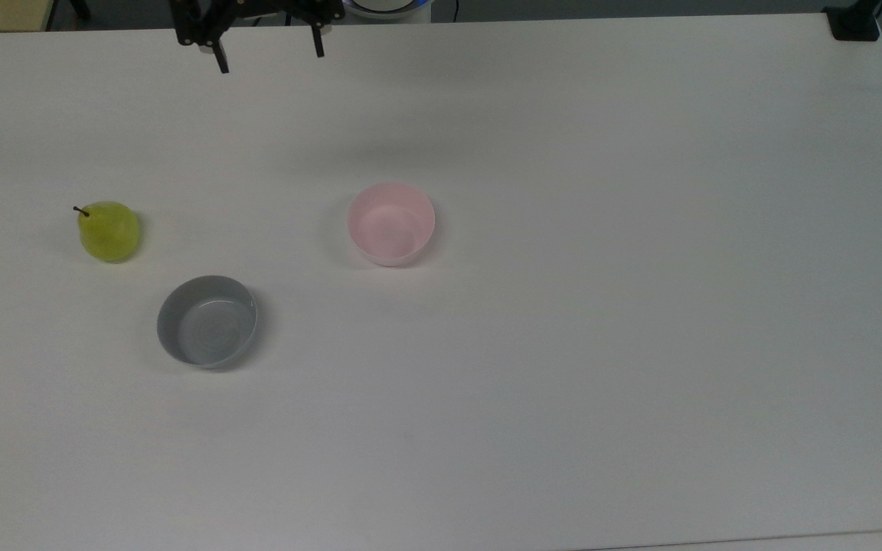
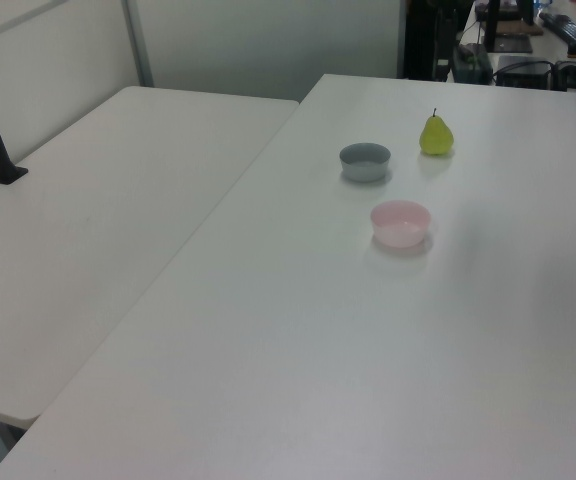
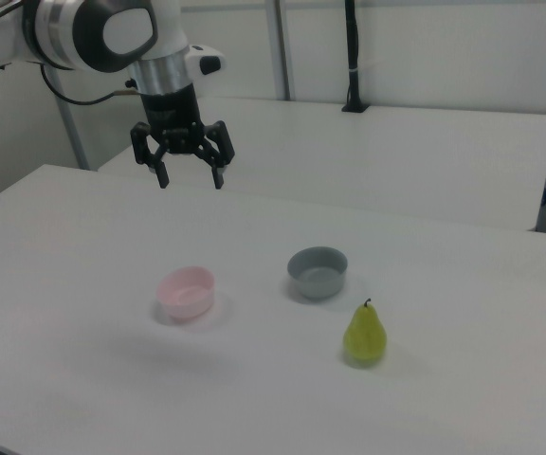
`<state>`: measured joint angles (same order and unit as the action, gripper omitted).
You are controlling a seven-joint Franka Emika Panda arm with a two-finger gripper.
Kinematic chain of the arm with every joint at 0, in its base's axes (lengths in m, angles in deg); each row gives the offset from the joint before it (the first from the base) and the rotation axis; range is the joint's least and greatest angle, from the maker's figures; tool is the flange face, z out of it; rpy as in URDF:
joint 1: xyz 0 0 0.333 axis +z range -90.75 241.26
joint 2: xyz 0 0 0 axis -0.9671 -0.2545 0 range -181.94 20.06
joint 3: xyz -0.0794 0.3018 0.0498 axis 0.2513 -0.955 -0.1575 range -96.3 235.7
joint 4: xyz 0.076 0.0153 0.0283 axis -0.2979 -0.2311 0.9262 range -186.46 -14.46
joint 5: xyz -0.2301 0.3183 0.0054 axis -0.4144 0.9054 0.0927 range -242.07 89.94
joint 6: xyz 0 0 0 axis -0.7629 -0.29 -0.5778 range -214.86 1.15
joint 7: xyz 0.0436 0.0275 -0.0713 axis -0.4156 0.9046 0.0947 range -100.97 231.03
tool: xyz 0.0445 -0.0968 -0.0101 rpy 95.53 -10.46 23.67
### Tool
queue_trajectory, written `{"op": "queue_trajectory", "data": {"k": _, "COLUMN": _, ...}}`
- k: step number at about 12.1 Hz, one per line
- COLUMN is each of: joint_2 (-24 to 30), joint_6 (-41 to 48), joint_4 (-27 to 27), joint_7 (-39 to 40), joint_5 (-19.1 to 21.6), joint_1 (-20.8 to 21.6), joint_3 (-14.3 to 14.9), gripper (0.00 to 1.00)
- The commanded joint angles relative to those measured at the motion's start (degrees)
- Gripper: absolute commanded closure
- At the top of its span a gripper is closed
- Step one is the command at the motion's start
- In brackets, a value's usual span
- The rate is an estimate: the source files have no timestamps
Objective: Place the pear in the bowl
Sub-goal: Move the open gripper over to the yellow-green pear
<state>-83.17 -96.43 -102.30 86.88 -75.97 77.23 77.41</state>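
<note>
Pincer (image 3: 191, 179) hangs wide open and empty above the table, well apart from the upright pear (image 3: 365, 334).

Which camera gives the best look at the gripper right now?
The right view: the gripper hangs whole, fingers spread open, above the table. The top view catches its fingers at the frame's upper edge, the body cut off.
</note>
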Motion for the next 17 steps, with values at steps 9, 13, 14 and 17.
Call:
{"op": "queue_trajectory", "data": {"k": 9, "joint_2": -5.83, "joint_6": -12.37, "joint_4": -0.53, "joint_7": 26.48, "joint_5": -0.97, "joint_1": -16.81, "joint_3": 2.04, "gripper": 0.00}}
{"op": "queue_trajectory", "data": {"k": 13, "joint_2": -11.20, "joint_6": -22.22, "joint_4": -4.56, "joint_7": 27.55, "joint_5": 2.62, "joint_1": -18.58, "joint_3": 2.48, "gripper": 0.00}}
{"op": "queue_trajectory", "data": {"k": 14, "joint_2": -11.99, "joint_6": -25.81, "joint_4": -6.32, "joint_7": 27.02, "joint_5": 2.81, "joint_1": -18.93, "joint_3": 2.92, "gripper": 0.00}}
{"op": "queue_trajectory", "data": {"k": 17, "joint_2": -17.43, "joint_6": -31.64, "joint_4": -7.48, "joint_7": 25.09, "joint_5": 3.43, "joint_1": -19.02, "joint_3": 3.80, "gripper": 0.00}}
